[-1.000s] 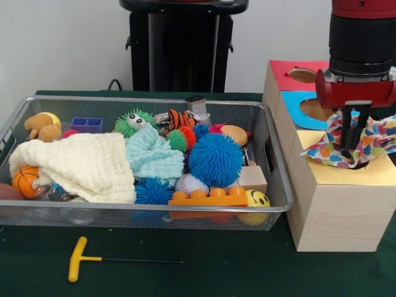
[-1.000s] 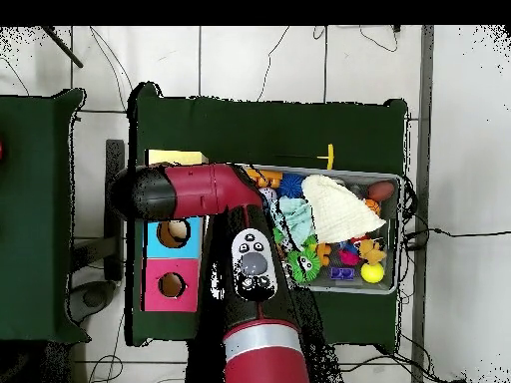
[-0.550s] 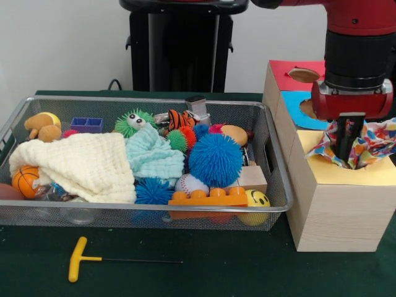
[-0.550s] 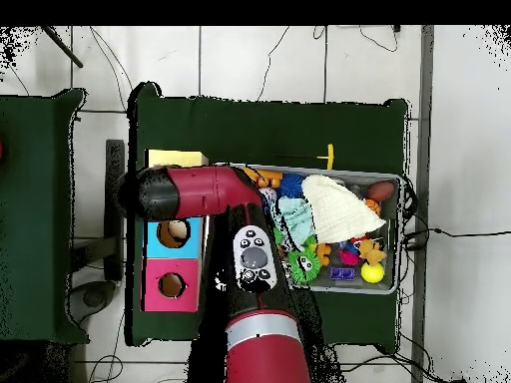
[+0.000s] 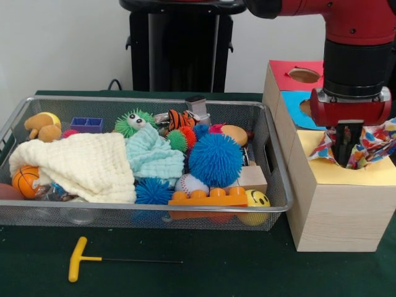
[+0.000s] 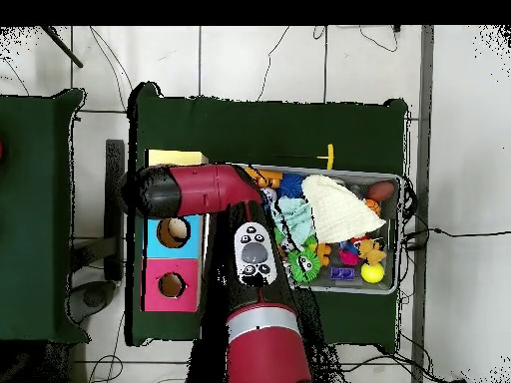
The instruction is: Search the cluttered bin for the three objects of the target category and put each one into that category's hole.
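Note:
A multicoloured patterned cloth (image 5: 373, 137) is bunched in the hole of the yellow-topped wooden box (image 5: 331, 176), its edges sticking up around the opening. My gripper (image 5: 343, 159) points straight down into that hole, shut on the cloth, with its tips sunk among the folds. In the wire bin (image 5: 142, 99) lie a cream knitted cloth (image 5: 86, 164) and a light teal cloth (image 5: 152, 154). In the overhead view the red arm (image 6: 195, 190) covers the gripper and much of the yellow box (image 6: 176, 158).
Behind the yellow box stand a blue-topped box (image 5: 296, 110) and a red-topped box (image 5: 286, 73), each with a hole. The bin also holds spiky balls (image 5: 215, 159), a basketball (image 5: 25, 180), an orange brick (image 5: 208, 198) and plush toys. A yellow T-handle tool (image 5: 79, 258) lies before the bin.
My gripper has sunk lower into the yellow box's hole. The patterned cloth, spread wide around the fingers a second ago, is now drawn further in.

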Controlling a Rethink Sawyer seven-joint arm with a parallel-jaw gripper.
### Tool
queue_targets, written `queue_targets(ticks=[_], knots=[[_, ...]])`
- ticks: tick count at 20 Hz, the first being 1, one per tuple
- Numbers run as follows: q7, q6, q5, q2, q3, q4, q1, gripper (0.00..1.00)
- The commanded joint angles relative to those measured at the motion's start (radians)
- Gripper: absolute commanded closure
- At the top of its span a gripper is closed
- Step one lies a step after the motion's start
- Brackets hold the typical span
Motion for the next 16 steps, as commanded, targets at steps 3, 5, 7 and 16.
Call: queue_targets(ticks=[3, 5, 7, 16], knots=[[-0.042, -0.061, -0.077, 0.089, 0.078, -0.021, -0.031, 1.0], [-0.044, -0.076, -0.082, 0.111, 0.081, -0.025, -0.033, 1.0], [-0.044, -0.071, -0.079, 0.113, 0.082, -0.022, -0.034, 1.0], [-0.043, -0.031, -0.073, 0.064, 0.067, 0.005, -0.029, 1.0]])
